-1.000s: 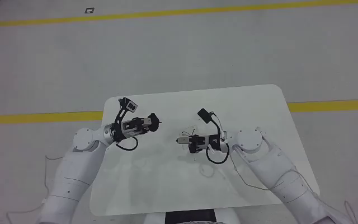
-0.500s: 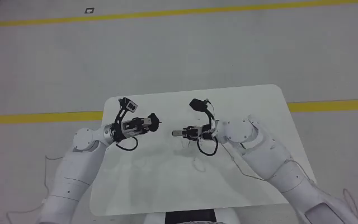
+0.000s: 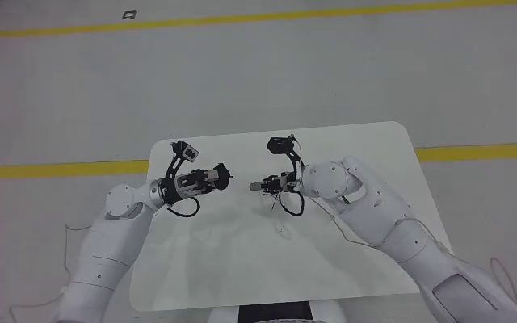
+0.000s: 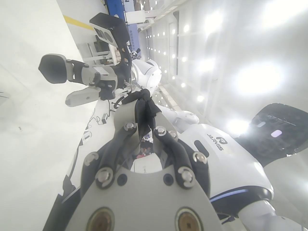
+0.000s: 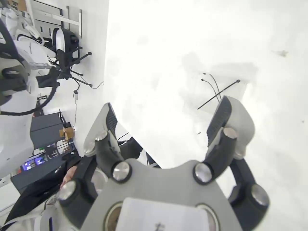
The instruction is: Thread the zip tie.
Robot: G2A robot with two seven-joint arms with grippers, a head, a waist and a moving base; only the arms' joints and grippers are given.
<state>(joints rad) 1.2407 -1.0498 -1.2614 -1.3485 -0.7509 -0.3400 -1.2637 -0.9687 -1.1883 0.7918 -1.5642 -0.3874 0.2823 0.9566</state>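
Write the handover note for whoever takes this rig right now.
Left gripper: shut on a black piece, over the table. I cannot tell whether the piece is a zip tie.
Right gripper: open and empty, facing the left one, apart from it.
Zip ties: lying loose and crossed on the table near the right gripper.
Done: no tie threaded that I can see.
Left: the threading itself.

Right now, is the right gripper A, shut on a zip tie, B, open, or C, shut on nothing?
B: the right gripper has its fingers wide apart with nothing between them, and the zip ties lie loose on the table.
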